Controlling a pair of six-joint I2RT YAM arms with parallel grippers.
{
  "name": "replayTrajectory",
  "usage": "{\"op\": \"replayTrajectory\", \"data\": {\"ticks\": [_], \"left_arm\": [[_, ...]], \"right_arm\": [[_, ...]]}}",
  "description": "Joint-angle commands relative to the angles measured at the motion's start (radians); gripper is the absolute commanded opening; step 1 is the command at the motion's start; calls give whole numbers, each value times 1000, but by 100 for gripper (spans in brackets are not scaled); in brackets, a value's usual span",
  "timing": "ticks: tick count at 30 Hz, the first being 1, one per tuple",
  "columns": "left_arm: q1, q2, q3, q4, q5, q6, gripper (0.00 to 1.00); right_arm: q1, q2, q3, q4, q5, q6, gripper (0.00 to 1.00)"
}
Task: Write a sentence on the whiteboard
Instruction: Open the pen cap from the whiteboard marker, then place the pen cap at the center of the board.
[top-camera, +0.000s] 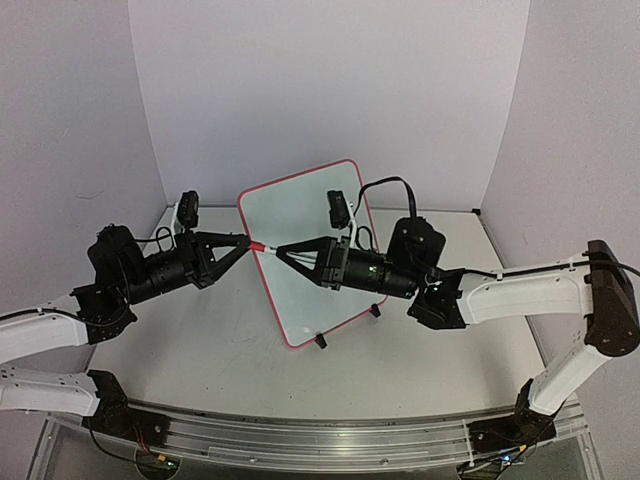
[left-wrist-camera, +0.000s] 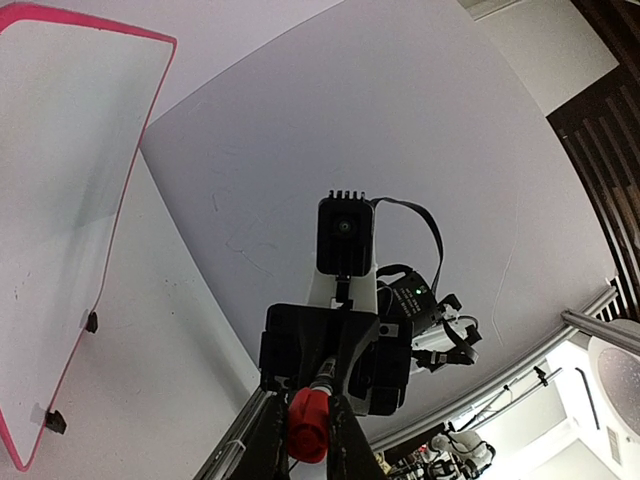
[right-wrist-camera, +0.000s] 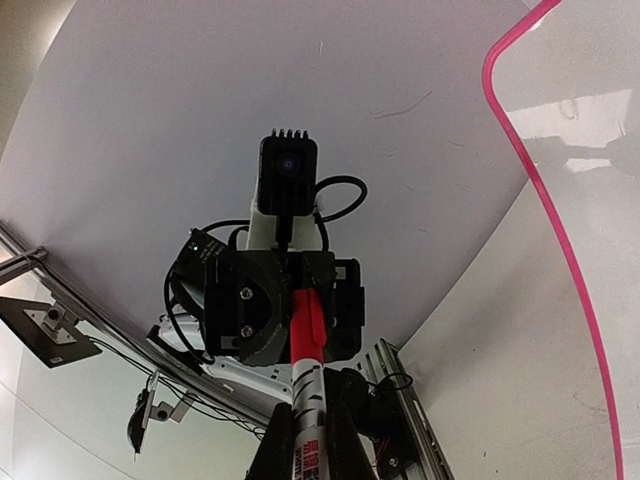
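Note:
The whiteboard (top-camera: 300, 225), white with a thin red rim and small black feet, stands tilted in the middle of the table. It also shows in the left wrist view (left-wrist-camera: 60, 200) and the right wrist view (right-wrist-camera: 590, 120). I see no sentence on its face. In front of it my two grippers meet tip to tip on one marker (top-camera: 268, 249). My left gripper (top-camera: 247, 242) is shut on the marker's red cap (left-wrist-camera: 308, 425). My right gripper (top-camera: 281, 250) is shut on the marker's white printed barrel (right-wrist-camera: 312, 400). The cap (right-wrist-camera: 307, 320) sits on the barrel.
White walls enclose the table at the back and sides. A metal rail (top-camera: 330, 440) runs along the near edge between the arm bases. The board's black feet (top-camera: 321, 341) rest on the table below the right gripper.

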Motion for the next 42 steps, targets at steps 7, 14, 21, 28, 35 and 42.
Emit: {"op": "replayTrajectory", "data": {"ticks": [7,14,21,28,35,42], "left_arm": [[1,-91,-22,-15,-280,37,0],[50,-96,8,-85,-296,31,0],[190,-201,100,-652,-260,122,0],[269,-110,208,-1077,-203,315,0],[317,117,248,-1138,-156,469,0],[415,363,260,-1077,-39,562,0]], "right_arm": [[-18,-142,-172,64,143,32,0],[-58,-237,-275,60,159,38,0],[-115,-368,-227,-253,155,-97,0],[-233,-401,-82,-634,24,-278,0],[-277,-344,-27,-704,-61,-327,0],[-277,-334,-35,-704,-64,-343,0]]}}
